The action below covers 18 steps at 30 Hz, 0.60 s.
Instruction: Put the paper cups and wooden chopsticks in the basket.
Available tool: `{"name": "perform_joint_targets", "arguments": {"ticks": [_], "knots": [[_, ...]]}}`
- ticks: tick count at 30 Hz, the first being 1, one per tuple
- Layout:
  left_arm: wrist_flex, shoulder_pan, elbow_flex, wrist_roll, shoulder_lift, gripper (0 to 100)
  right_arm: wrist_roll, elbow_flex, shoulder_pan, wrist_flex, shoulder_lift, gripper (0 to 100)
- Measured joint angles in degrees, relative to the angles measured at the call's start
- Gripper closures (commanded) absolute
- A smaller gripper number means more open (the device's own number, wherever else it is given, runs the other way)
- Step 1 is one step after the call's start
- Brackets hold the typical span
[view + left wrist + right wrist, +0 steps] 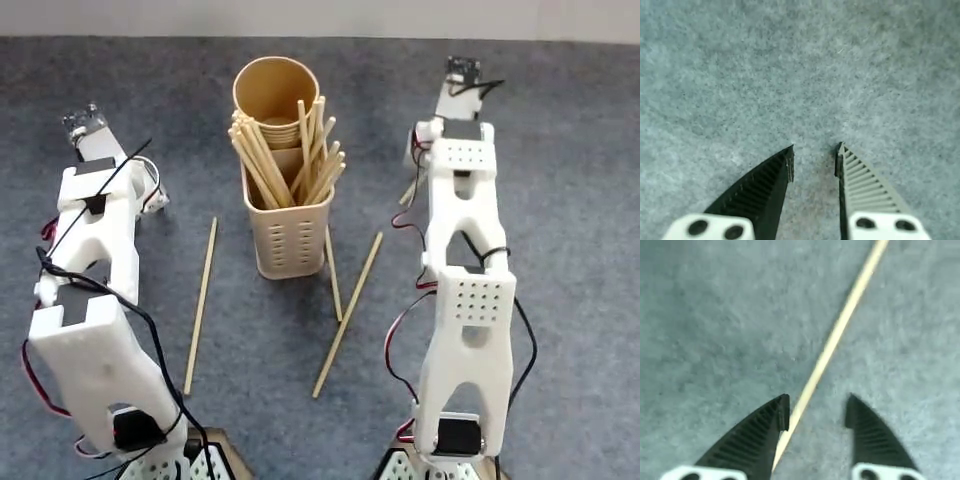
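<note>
A basket (290,235) on the grey surface (580,150) holds the stacked paper cups (275,90) and most chopsticks (285,160). A few loose chopsticks (200,305) lie beside it, so the task looks nearly finished. The right gripper (817,399) has its fingers apart and empty over one chopstick (840,325). The left gripper (815,147) has its fingers apart over bare surface.

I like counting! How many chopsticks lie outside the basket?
4 chopsticks: one left of the basket, two right of it, one partly under the right arm. Others may be hidden.
</note>
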Motion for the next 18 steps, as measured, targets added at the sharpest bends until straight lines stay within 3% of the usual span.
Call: {"name": "perform_joint_targets", "arguments": {"ticks": [13, 18], "knots": [[0.0, 0.88, 0.0, 0.0, 0.0, 84, -0.18, -5.98, -1.93, 0.79, 9.67, 71.8], [0.0, 0.88, 0.0, 0.0, 0.0, 84, -0.18, -8.26, -1.93, 4.13, 10.99, 92.2]]}}
